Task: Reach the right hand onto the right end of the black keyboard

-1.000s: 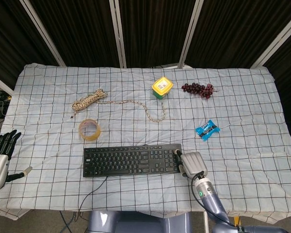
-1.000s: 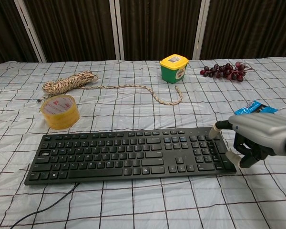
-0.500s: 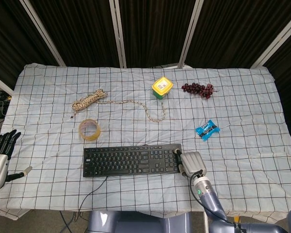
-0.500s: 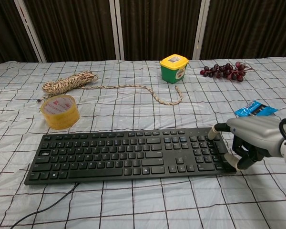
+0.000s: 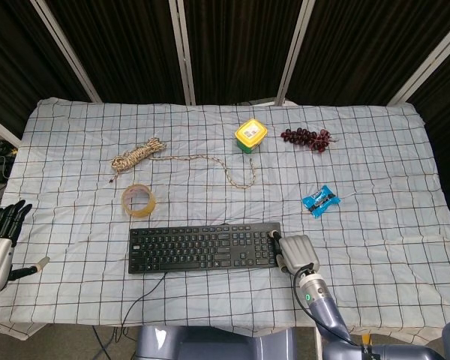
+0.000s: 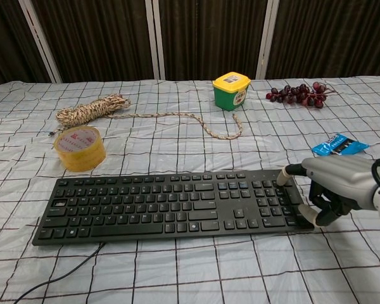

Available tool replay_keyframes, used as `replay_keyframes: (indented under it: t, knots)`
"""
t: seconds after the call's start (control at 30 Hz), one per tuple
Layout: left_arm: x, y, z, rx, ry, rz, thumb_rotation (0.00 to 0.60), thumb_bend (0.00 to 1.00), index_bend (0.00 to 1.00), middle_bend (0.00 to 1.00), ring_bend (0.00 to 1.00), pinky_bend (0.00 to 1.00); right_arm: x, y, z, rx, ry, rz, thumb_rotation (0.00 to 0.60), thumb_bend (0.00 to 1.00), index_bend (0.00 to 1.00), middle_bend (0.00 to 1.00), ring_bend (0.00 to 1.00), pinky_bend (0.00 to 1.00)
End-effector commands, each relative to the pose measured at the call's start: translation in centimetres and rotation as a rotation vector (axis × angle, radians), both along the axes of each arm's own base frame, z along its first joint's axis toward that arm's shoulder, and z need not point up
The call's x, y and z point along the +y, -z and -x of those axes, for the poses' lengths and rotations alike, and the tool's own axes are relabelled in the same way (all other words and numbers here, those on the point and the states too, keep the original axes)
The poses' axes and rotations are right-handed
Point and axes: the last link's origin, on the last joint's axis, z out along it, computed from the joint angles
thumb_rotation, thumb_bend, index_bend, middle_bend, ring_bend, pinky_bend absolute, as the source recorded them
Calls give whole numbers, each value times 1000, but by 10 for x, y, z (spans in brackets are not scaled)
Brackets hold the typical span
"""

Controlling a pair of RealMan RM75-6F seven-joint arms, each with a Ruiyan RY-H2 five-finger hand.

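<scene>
Dark curtains behind checked tablecloth

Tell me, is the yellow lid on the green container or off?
On. The yellow lid sits on top of the green container and covers its opening in both views.

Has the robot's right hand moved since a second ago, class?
Yes, slightly: in the chest view the right hand has moved down a little, while its fingertips remain at the black keyboard.

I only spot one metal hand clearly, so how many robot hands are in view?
2. The right hand touches the right end of the black keyboard. The left hand, dark fingers spread, hangs off the checked tablecloth's left edge, seen only from the head camera.
</scene>
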Motion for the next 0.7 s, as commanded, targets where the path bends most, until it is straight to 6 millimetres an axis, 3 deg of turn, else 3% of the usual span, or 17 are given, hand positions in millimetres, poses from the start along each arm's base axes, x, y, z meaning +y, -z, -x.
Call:
replay_keyframes:
  t: [0.03, 0.17, 0.3, 0.37, 0.47, 0.5, 0.57, 0.6, 0.7]
  knots:
    - [0, 0, 0, -1, -1, -1, 600, 21, 0, 0, 0, 0, -2, -7, -6, -25, -26, 30, 600, 503, 198, 914, 889, 815]
    - [0, -1, 0, 1, 3, -4, 600, 20, 0, 0, 0, 0, -4, -36, -16, -122, -104, 143, 600, 492, 197, 914, 887, 814]
    - [0, -1, 0, -1, 6, -4, 600, 21, 0, 0, 0, 0, 2, -54, -13, -146, -164, 189, 600, 336, 192, 845, 794, 719]
    - [-1, -1, 0, 2, 9, -5, 600, 20, 0, 0, 0, 0, 7, -68, -10, -157, -205, 212, 600, 269, 184, 696, 650, 635]
    - [-1, 0, -1, 14, 17, -6, 600, 20, 0, 0, 0, 0, 23, -93, 6, -147, -272, 225, 600, 215, 139, 378, 327, 522]
    - [-1, 0, -1, 20, 18, -4, 600, 20, 0, 0, 0, 0, 29, -99, 13, -139, -280, 217, 600, 197, 108, 257, 194, 423]
    - [-1, 1, -1, 27, 18, -3, 600, 19, 0, 0, 0, 0, 37, -111, 23, -119, -286, 201, 600, 173, 49, 88, 43, 231]
    - [-2, 1, -1, 32, 20, -2, 600, 19, 0, 0, 0, 0, 43, -119, 31, -100, -292, 204, 600, 164, 22, 28, 5, 151]
    - [-3, 1, -1, 43, 22, 2, 600, 19, 0, 0, 0, 0, 52, -136, 47, -47, -313, 247, 600, 150, 1, 0, 0, 58]
